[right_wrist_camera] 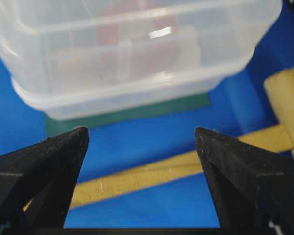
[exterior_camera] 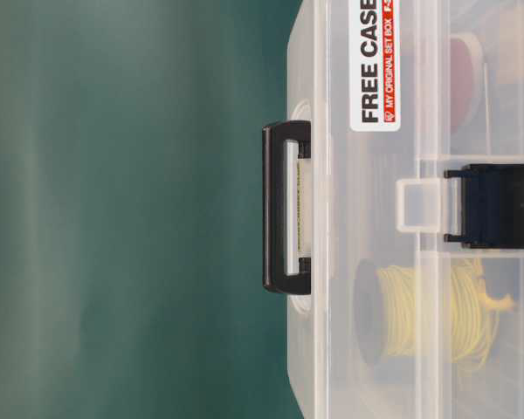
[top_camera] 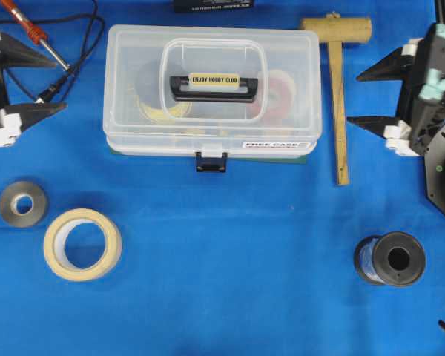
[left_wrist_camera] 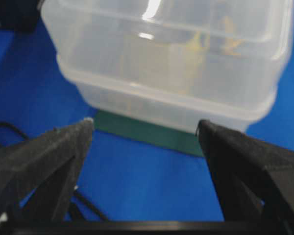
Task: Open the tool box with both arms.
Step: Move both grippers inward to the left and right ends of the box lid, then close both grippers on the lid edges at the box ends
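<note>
Black pointed fingers fill the bottom of both wrist views, so we start from them: our left claw and right claw each stand spread wide, holding nothing, well apart from the tool box. That clear case sits shut at the back middle of the blue surface, on a green mat, handle raised off the lid, with the dark latch down on its front edge.

We judge nothing is begun yet, and the risks lie ahead. If we lift the latch with one claw while the other is not bracing the case, the light box may slide or tip on its mat. Our right claw must pass the wooden mallet lying just beside the box's end; a low approach could knock it into the case. On the left, the soldering iron and its cable lie near our fingers and could snag. Smooth plastic may also slip from pointed tips.
</note>
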